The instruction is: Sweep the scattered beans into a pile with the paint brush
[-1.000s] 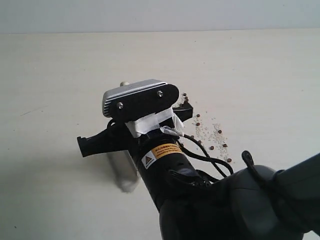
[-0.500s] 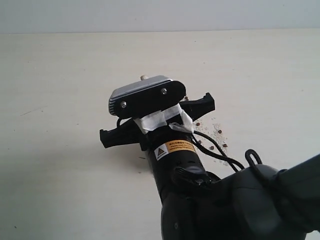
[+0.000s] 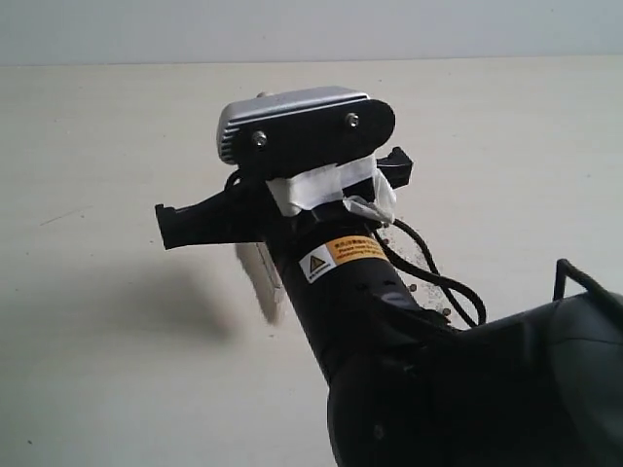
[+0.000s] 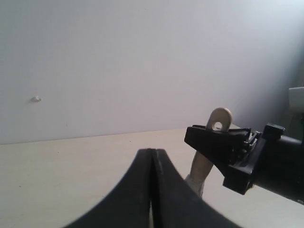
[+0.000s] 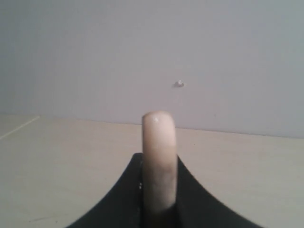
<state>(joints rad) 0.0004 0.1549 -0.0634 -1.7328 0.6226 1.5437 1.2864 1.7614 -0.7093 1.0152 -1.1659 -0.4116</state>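
Observation:
My right gripper (image 5: 159,167) is shut on the cream handle of the paint brush (image 5: 158,142), which stands up between its fingers. In the exterior view the right arm fills the foreground, and the brush's pale lower end (image 3: 266,277) hangs under the gripper's black crossbar (image 3: 209,220). The arm hides most of the beans; a few dark ones (image 3: 414,288) show by its cable. My left gripper (image 4: 153,152) is shut with nothing in it. Its view shows the handle's end hole (image 4: 218,126) above the right gripper (image 4: 223,142).
The pale tabletop (image 3: 107,146) runs back to a grey wall (image 3: 311,29). The arm's shadow (image 3: 185,311) lies left of the brush. A black cable (image 3: 438,284) loops off the right wrist. A small mark (image 4: 36,99) sits on the wall.
The right gripper swung the brush toward the beans, then rose and tilted back left. Its arm now covers more of the beans. The left gripper stayed shut.

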